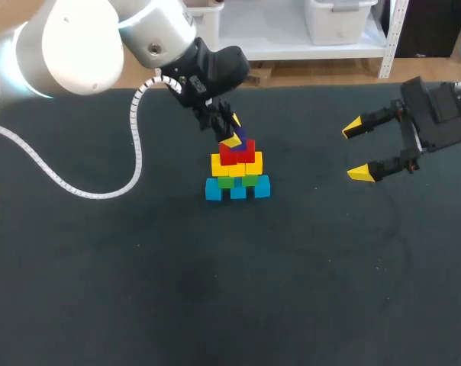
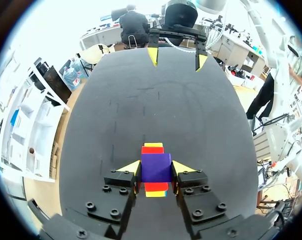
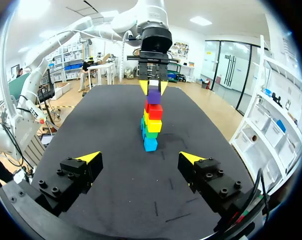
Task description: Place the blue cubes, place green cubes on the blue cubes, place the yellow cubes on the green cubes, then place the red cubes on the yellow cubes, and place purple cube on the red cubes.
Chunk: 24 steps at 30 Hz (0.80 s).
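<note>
A cube tower stands mid-table: blue cubes (image 1: 237, 190) at the base, then green cubes (image 1: 237, 181), yellow cubes (image 1: 236, 165) and red cubes (image 1: 236, 153). At the very top is the purple cube (image 2: 156, 167), pressed from both sides by the yellow-tipped fingers of my left gripper (image 1: 233, 131), which is shut on it. From the right wrist view the purple cube (image 3: 154, 95) sits right on the red layer (image 3: 155, 111); whether it rests there I cannot tell. My right gripper (image 1: 359, 150) stays off to the tower's right, open and empty.
The black table (image 1: 177, 290) surrounds the tower. A white coiled cable (image 1: 135, 145) from my left arm hangs over the table's left half. In the left wrist view my right gripper (image 2: 176, 56) shows beyond the tower.
</note>
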Available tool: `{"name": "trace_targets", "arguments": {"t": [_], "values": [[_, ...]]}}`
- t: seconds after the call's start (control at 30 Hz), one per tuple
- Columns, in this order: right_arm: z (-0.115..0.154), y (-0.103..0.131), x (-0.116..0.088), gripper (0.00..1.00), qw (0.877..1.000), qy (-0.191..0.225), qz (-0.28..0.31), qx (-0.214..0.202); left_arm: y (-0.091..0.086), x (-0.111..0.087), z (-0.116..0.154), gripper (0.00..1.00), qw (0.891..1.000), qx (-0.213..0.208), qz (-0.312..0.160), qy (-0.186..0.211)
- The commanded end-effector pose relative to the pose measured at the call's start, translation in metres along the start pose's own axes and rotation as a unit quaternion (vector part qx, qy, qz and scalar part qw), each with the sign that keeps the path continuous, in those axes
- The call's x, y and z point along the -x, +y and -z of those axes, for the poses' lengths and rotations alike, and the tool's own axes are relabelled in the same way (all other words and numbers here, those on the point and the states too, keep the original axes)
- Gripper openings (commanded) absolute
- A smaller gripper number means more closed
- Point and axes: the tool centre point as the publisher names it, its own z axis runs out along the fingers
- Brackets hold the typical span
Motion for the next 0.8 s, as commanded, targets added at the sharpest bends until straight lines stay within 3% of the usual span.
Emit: {"name": "trace_targets", "arguments": {"t": [0.03,0.27,0.47,0.63,0.73,0.8], "values": [[-0.0008,-0.0006,-0.0006,1.0,1.0,-0.001,0.001,0.0,0.0028,0.0006,-0.0006,0.0,1.0,-0.002,0.0,0.0],[-0.0008,-0.0006,-0.0006,1.0,1.0,-0.001,0.001,0.0,0.0035,-0.0009,-0.0022,0.04,1.0,-0.004,0.003,0.001],[-0.0008,-0.0006,-0.0006,1.0,1.0,-0.001,0.001,0.0,0.0049,-0.0022,-0.0022,0.22,1.0,-0.004,0.005,0.003],[-0.0008,-0.0006,-0.0006,1.0,1.0,-0.001,0.001,0.0,0.0058,-0.0024,-0.0021,0.29,1.0,-0.004,0.004,0.002],[-0.0008,-0.0006,-0.0006,1.0,1.0,-0.001,0.001,0.0,0.0065,-0.0023,-0.0024,0.44,1.0,-0.005,0.004,0.003],[-0.0008,-0.0006,-0.0006,1.0,1.0,-0.001,0.001,0.0,0.0067,-0.0024,-0.0026,0.49,1.0,-0.006,0.003,0.003]]}}
